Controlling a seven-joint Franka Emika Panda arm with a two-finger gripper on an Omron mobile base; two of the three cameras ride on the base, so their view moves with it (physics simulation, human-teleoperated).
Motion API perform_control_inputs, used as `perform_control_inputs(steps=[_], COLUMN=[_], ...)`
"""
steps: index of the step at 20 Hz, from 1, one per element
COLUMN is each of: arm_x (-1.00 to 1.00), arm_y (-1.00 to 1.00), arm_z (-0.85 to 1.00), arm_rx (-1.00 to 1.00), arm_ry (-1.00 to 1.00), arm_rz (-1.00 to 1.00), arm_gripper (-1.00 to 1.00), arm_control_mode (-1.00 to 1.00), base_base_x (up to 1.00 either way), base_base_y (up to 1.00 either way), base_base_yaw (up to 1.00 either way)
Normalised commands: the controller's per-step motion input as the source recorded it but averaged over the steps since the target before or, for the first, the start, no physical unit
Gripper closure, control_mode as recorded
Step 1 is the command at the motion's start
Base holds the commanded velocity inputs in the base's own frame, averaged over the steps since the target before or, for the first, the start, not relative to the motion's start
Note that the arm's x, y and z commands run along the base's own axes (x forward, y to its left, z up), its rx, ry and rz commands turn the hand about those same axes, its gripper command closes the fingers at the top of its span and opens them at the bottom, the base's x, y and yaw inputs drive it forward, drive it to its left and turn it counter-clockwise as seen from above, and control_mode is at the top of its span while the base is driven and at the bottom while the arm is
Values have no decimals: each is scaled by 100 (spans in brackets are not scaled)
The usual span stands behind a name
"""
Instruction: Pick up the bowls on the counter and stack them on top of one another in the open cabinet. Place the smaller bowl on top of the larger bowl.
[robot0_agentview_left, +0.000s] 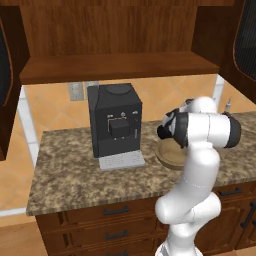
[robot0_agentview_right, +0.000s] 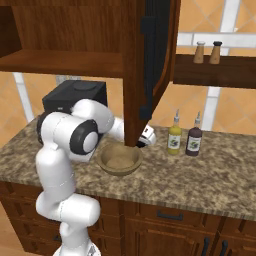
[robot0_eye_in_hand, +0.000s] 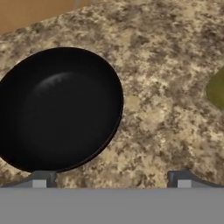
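Note:
The smaller bowl (robot0_eye_in_hand: 59, 109), glossy black, sits on the speckled counter (robot0_eye_in_hand: 166, 52) and takes up the left half of the hand view. My gripper (robot0_eye_in_hand: 111, 179) hovers just above it, open and holding nothing. Its left fingertip (robot0_eye_in_hand: 41, 179) is over the bowl's near rim and the right one is over bare granite. The larger tan bowl (robot0_agentview_right: 119, 160) rests on the counter beside my forearm; my arm partly covers that bowl (robot0_agentview_left: 170, 155) in the left base view. The open cabinet's plank shelf (robot0_agentview_left: 120, 67) runs above the counter. My hand (robot0_agentview_right: 146, 136) is half hidden behind the cabinet door (robot0_agentview_right: 150, 65).
A black coffee machine (robot0_agentview_left: 115, 120) stands on the counter left of the arm. A yellow bottle (robot0_agentview_right: 174, 137) and a dark bottle (robot0_agentview_right: 194, 140) stand right of the bowls, and a yellow-green edge (robot0_eye_in_hand: 216, 89) shows on the right. Two shakers (robot0_agentview_right: 207, 52) sit on a side shelf.

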Motion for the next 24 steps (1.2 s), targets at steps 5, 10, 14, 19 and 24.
perform_control_inputs(steps=[5,10,14,19,24], arm_x=[49,33,18,0,0], arm_y=[-11,-12,-1,0,0], arm_z=[-18,-36,-37,-8,13], arm_rx=[3,3,1,0,0], arm_ry=[0,0,0,0,0], arm_rz=[1,1,1,0,0], arm_gripper=[-100,-100,100,100,100], arm_control_mode=[-100,-100,-100,-100,-100], base_base_x=[0,0,0,0,0], base_base_y=[0,0,0,0,0], base_base_yaw=[0,0,0,0,0])
